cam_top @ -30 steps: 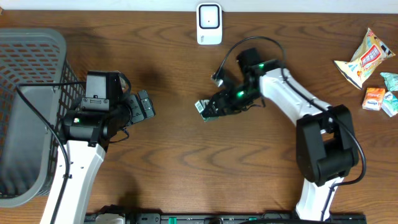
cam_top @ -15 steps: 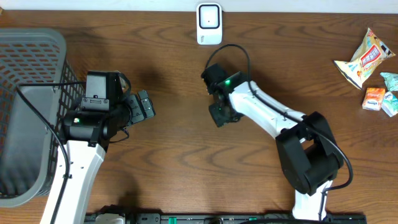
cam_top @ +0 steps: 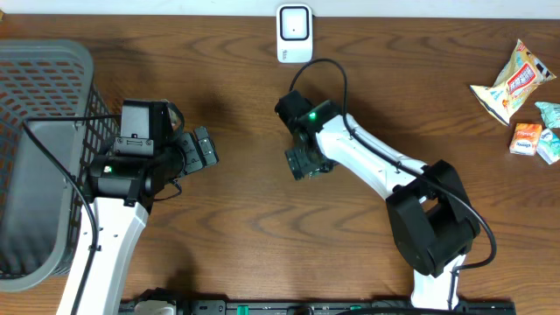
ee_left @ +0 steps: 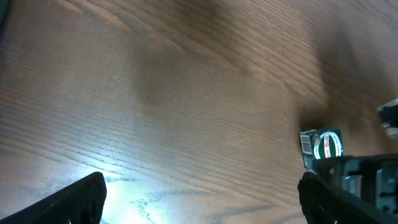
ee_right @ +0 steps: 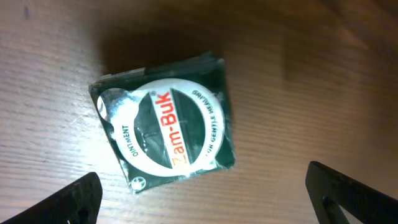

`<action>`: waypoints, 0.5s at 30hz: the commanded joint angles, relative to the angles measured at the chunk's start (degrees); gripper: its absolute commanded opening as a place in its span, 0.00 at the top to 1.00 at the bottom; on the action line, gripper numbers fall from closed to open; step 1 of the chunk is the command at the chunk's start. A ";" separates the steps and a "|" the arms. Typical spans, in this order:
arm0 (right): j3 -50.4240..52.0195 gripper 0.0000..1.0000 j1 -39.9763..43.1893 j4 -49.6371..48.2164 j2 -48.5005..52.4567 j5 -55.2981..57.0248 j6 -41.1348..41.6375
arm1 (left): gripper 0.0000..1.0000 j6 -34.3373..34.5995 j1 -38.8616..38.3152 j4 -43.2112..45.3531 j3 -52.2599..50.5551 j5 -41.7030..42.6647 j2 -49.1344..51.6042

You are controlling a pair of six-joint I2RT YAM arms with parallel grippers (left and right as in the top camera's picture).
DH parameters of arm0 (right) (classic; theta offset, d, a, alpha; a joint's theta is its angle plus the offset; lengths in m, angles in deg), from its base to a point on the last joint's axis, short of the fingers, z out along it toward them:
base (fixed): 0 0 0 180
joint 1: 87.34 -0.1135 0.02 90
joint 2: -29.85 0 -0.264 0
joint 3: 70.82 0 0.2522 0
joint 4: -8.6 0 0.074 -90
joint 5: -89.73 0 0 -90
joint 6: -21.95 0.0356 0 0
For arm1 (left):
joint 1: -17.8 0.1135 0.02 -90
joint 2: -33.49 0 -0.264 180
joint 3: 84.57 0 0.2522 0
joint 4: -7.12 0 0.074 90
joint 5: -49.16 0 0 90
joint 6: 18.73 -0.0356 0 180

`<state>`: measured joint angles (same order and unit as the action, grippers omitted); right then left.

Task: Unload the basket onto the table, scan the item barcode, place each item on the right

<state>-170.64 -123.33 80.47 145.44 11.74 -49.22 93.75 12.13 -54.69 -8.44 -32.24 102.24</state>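
The item is a dark green Zam-Buk ointment box [ee_right: 165, 124] with a white ring on its face. It lies flat on the wooden table. My right gripper [ee_right: 208, 198] hangs directly over it, open, with both fingers well clear of the box's sides. From overhead the right gripper [cam_top: 303, 164] covers the box. The left wrist view shows the box [ee_left: 322, 145] at its right edge, barcode strip on its left side. My left gripper [cam_top: 203, 150] is open and holds nothing, off to the left of the box. The white scanner [cam_top: 295, 33] stands at the table's far edge.
A grey mesh basket [cam_top: 39, 105] fills the left edge, beside the left arm. Several snack packets [cam_top: 516, 87] lie at the far right. A black cable loops over the right arm near the scanner.
The right arm swung left and turned its wrist downward with the box. Its jaws then opened wide, and the box now lies released on the table. The left arm stayed still.
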 commanded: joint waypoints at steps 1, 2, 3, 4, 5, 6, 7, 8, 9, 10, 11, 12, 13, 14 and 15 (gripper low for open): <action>-4.55 0.01 1.11 0.87 -0.85 -1.73 9.01 | 0.02 -0.17 0.35 -0.15 0.50 -0.72 0.11; -5.22 0.01 1.29 0.72 -0.85 -3.52 10.73 | 0.02 -0.17 0.35 -0.13 0.50 -0.74 0.11; -5.62 0.01 1.44 0.37 -0.85 -5.27 11.69 | 0.02 -0.17 0.35 -0.13 0.50 -0.72 0.11; -5.88 0.01 1.57 -0.28 -0.85 -7.39 12.39 | 0.02 -0.17 0.35 -0.13 0.50 -0.74 0.11; -5.90 0.01 1.66 -1.31 -0.85 -10.10 12.50 | 0.02 -0.17 0.35 -0.13 0.50 -0.74 0.11; -5.90 0.01 1.68 -1.92 -0.85 -12.31 12.41 | 0.02 -0.17 0.35 -0.13 0.50 -0.72 0.11; -5.90 0.01 1.66 -1.99 -0.85 -14.32 12.41 | 0.02 -0.17 0.35 -0.13 0.50 -0.72 0.11; -5.86 0.01 1.66 -1.90 -0.85 -15.54 12.41 | 0.02 -0.17 0.35 -0.15 0.50 -0.72 0.11; -5.86 0.01 1.64 -1.86 -0.85 -16.33 12.39 | 0.02 -0.17 0.35 -0.13 0.50 -0.74 0.11; -5.86 0.01 1.42 -1.84 -0.85 -16.70 12.39 | 0.02 -0.17 0.35 -0.13 0.50 -0.74 0.11; -5.86 0.01 1.22 -1.99 -0.85 -16.65 12.41 | 0.02 -0.17 0.35 -0.13 0.50 -0.72 0.11; -5.86 0.01 1.14 -2.23 -0.85 -16.70 12.50 | 0.02 -0.17 0.35 -0.13 0.50 -0.72 0.11; -5.86 0.01 1.07 -2.62 -0.85 -16.68 13.51 | 0.02 -0.17 0.35 -0.13 0.50 -0.72 0.11; -5.86 0.01 1.07 -2.80 -0.85 -16.68 16.26 | 0.02 -0.17 0.35 -0.15 0.50 -0.72 0.11; -5.86 0.01 1.18 -2.75 -0.85 -16.65 20.52 | 0.02 -0.17 0.35 -0.15 0.50 -0.72 0.11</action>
<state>-175.76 -122.02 77.82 145.44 -2.99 -36.61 93.73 12.13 -54.67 -8.44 -32.24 102.24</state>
